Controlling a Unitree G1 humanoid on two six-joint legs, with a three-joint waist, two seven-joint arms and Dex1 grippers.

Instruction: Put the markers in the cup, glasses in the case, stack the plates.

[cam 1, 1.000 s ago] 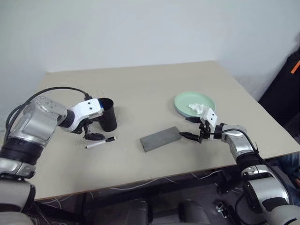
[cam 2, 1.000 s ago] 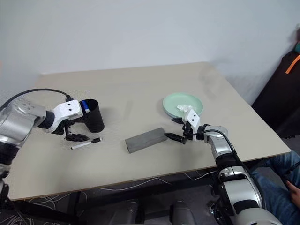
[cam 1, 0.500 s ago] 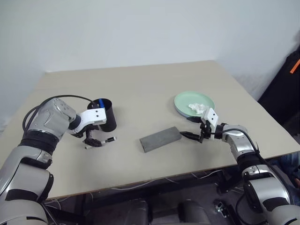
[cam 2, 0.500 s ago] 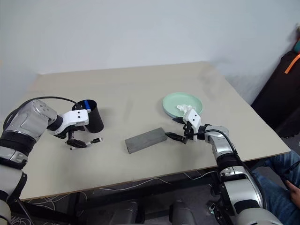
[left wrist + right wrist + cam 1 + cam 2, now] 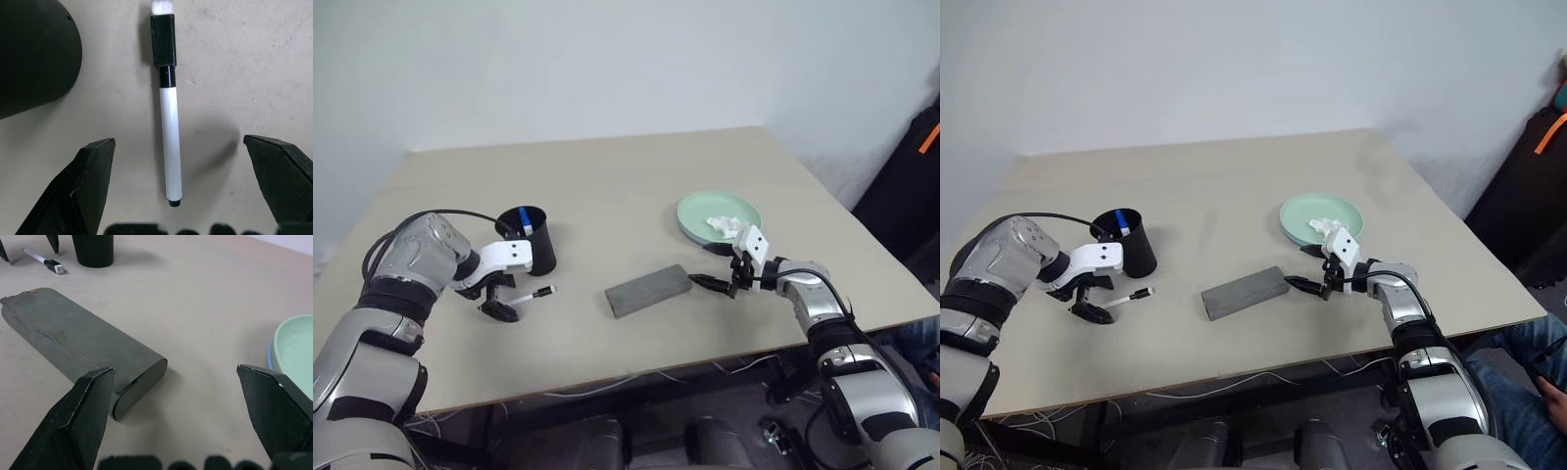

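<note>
- Left gripper has tipped downward over the black-capped marker, fingers spread either side; grasp looks imminent.
- Right gripper, spread wide, hovers at the closed case, mid-desk.
- Cup holds the blue-capped marker, toward the desk's left edge.

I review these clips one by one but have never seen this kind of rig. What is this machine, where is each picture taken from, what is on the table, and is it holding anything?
It is a humanoid robot with two arms, each ending in a two-fingered black gripper. Two pictures come from cameras in its head, looking down over the table; the other two come from cameras on its wrists, looking along the fingers. On the table are a black cup with a blue-capped marker standing in it, a black-capped marker lying flat, a closed grey case, and a mint green plate on a light blue plate, with a white tissue wad on top. The left gripper hangs open over the lying marker; the right gripper is open beside the case. Nothing is held.
</note>
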